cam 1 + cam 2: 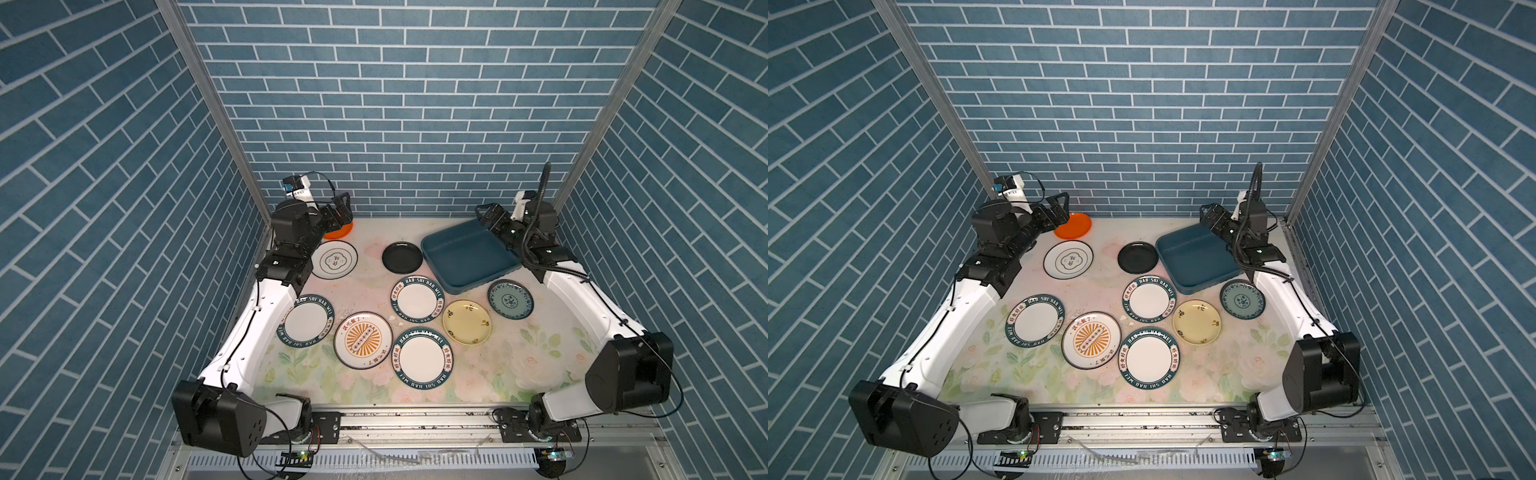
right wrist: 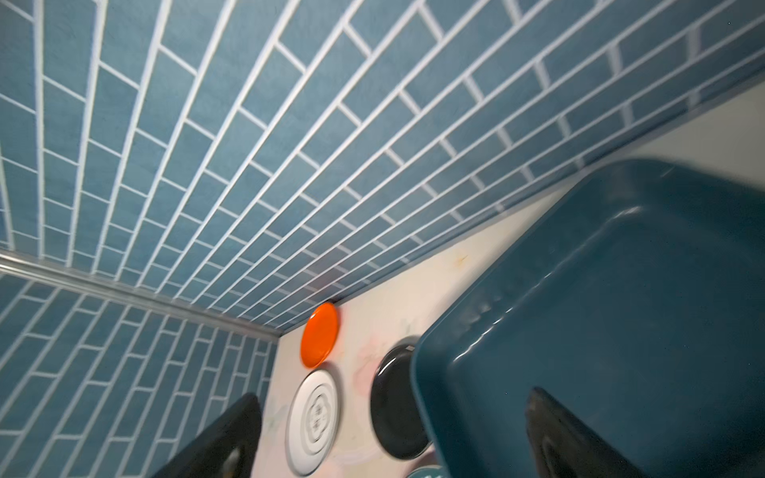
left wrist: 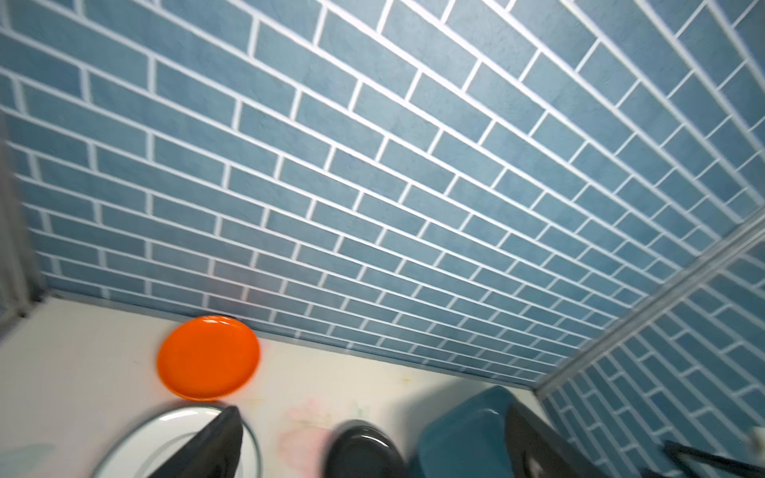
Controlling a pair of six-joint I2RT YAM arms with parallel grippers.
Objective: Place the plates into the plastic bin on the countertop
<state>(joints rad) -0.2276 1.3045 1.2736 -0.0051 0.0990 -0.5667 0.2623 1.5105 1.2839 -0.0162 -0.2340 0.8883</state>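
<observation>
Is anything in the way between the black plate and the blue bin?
Nothing visible. The round black plate lies right next to the dark teal rectangular plastic bin; only the bin's own wall rises between them.

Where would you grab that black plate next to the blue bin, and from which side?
Likely its raised rim, on the side facing the quatrefoil plate, pinched from above. The black plate lies flat on the countertop, so only the rim gives an edge, and its opposite side sits close beside the plastic bin.
</observation>
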